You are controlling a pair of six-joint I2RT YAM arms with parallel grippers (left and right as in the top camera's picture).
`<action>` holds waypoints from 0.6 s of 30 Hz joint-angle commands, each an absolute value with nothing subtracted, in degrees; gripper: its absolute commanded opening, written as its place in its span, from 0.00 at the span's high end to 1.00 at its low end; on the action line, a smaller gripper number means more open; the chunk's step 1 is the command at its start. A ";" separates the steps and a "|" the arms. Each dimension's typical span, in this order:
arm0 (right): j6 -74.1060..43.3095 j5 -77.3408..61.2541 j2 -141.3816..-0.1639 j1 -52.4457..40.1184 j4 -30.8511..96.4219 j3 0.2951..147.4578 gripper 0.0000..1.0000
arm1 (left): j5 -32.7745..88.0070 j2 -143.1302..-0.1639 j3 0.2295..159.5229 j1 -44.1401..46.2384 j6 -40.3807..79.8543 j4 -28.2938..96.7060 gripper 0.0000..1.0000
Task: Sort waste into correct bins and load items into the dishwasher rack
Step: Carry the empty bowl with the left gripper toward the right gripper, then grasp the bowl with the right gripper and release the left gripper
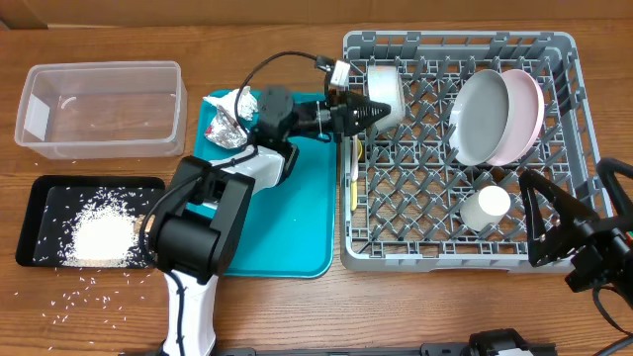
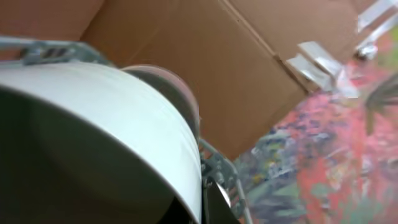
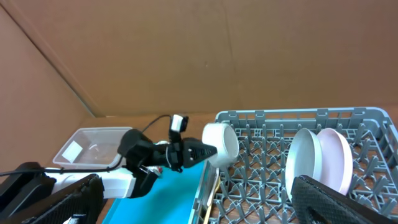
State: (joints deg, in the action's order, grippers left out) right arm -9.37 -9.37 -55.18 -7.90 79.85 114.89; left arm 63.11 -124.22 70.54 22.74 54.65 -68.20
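1. The left hand [image 1: 374,112] is clenched on the rim of the small pale grey round bowl [image 1: 384,87], which is tipped on its side at the far left corner of the large grey plastic lattice rack [image 1: 564,59].
2. The right hand [image 1: 542,220] is released, fingers wide apart, at the rack's near right corner.

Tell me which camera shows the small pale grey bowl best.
Right wrist: the small pale grey bowl shows nearly whole, side-on. Overhead shows it smaller, from above; left wrist, only a blurred close-up of its wall.
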 commanded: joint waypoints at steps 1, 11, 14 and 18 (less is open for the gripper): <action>-9.65 -8.58 -55.37 -7.79 80.14 115.09 0.00 | 64.36 -124.62 71.05 22.57 61.65 -71.66 0.96; -9.65 -8.60 -55.37 -7.79 80.55 115.09 0.00 | 64.12 -124.64 71.05 23.31 49.34 -56.16 0.96; -9.67 -8.60 -55.35 -7.79 80.55 115.09 0.00 | 64.10 -124.64 71.05 23.35 47.62 -54.17 0.96; -9.67 -8.60 -55.35 -7.79 80.82 115.09 0.00 | 63.00 -124.81 71.05 23.33 44.84 -50.52 0.95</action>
State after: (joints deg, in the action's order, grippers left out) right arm -9.39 -9.37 -55.18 -7.90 80.71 114.89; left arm 63.88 -124.38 70.54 23.20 49.08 -51.88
